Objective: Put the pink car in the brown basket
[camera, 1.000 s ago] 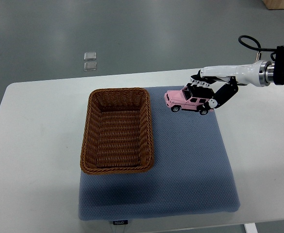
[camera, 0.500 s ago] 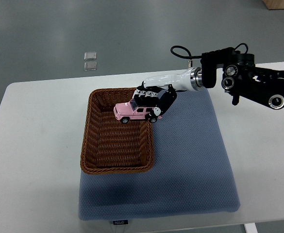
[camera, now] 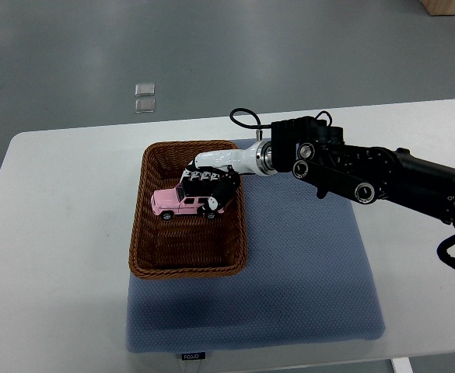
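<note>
The pink car [camera: 182, 203], nose pointing left and long axis running left-right, sits inside the brown basket [camera: 187, 264], the right hand [camera: 209, 180] fingers [camera: 211, 203] clasping its roof and rear.

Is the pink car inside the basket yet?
Inside. The pink car sits within the brown basket's rim, upright, with the right hand gripping it.
</note>
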Controlling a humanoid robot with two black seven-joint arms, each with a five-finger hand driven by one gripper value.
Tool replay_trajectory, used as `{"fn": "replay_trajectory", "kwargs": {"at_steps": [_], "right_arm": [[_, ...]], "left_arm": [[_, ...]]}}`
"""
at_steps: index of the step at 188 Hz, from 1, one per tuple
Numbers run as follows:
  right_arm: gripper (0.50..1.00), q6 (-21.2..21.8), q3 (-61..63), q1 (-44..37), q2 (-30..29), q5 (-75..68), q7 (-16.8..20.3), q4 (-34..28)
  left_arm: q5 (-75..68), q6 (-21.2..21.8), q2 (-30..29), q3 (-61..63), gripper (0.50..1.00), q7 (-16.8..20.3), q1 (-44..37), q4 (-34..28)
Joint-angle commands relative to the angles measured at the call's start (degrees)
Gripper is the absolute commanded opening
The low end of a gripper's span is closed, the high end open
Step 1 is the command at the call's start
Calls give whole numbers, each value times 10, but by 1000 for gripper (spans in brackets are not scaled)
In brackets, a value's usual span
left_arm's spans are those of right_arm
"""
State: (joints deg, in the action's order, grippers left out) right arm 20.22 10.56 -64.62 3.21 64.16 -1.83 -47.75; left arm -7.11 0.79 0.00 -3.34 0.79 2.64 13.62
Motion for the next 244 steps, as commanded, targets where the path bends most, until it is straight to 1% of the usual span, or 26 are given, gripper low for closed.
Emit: {"fn": "replay_trajectory", "kwargs": {"at_steps": [1,21,22,23,24,25,26,27,28,29,30,31,32,33,34,35,36,38,51,81,121,151,183,200,215,244], "right_arm": [[500,-11,-5,9,-14,14,-2,13],[500,-29,-5,20,-19,23,-10,20],[519,-31,-5,21,-19,22,-11,21],[519,-31,-5,21,-19,22,-11,21],[584,-33,-4,22,-19,22,-12,21],[584,-33,-4,22,-19,22,-12,21],[653,-33,-3,23,-19,22,-12,21],[654,-33,-3,23,-19,22,-12,21],[716,-35,-3,23,-19,22,-12,21],[717,-35,-3,23,-19,22,-12,21],[762,-36,-2,24,-19,22,-13,21],[762,-36,-2,24,-19,22,-13,21],[798,-37,-2,24,-19,22,-13,21],[799,-37,-2,24,-19,22,-13,21],[823,-38,-1,24,-19,21,-14,21],[823,-38,-1,24,-19,21,-14,21],[842,-39,-1,24,-19,21,-14,21],[854,-39,-1,24,-19,21,-14,21],[905,-39,0,23,-19,18,-14,21],[907,-36,29,17,-6,4,-14,20],[907,-33,162,24,44,-49,-15,18],[907,-34,328,96,73,-186,-24,18],[907,-37,507,204,62,-415,-78,20],[907,-39,532,232,51,-533,-93,35],[907,-32,532,251,46,-616,-99,77],[907,-29,528,262,21,-649,-99,130]], "left_arm": [[0,0,0,0,1000,0,0,0],[0,0,0,0,1000,0,0,0],[0,0,0,0,1000,0,0,0],[0,0,0,0,1000,0,0,0],[0,0,0,-1,1000,0,0,0],[0,0,0,-1,1000,0,0,0],[0,0,0,0,1000,0,0,0],[0,0,0,0,1000,0,0,0],[0,0,0,0,1000,0,0,0],[0,0,0,0,1000,0,0,0],[0,0,0,0,1000,0,0,0],[0,0,0,0,1000,0,0,0],[0,0,0,0,1000,0,0,0],[0,0,0,0,1000,0,0,0],[0,0,0,0,1000,0,0,0],[0,0,0,0,1000,0,0,0],[0,0,0,0,1000,0,0,0],[0,0,0,0,1000,0,0,0],[0,0,0,0,1000,0,0,-1],[1,0,0,1,1000,0,0,-1],[1,0,0,1,1000,0,0,-1],[0,0,0,1,1000,0,0,-1],[-1,0,0,0,1000,-2,0,0],[-1,0,0,0,1000,-2,0,1],[0,0,0,0,1000,-2,0,0],[0,0,0,0,1000,-2,0,0]]}}
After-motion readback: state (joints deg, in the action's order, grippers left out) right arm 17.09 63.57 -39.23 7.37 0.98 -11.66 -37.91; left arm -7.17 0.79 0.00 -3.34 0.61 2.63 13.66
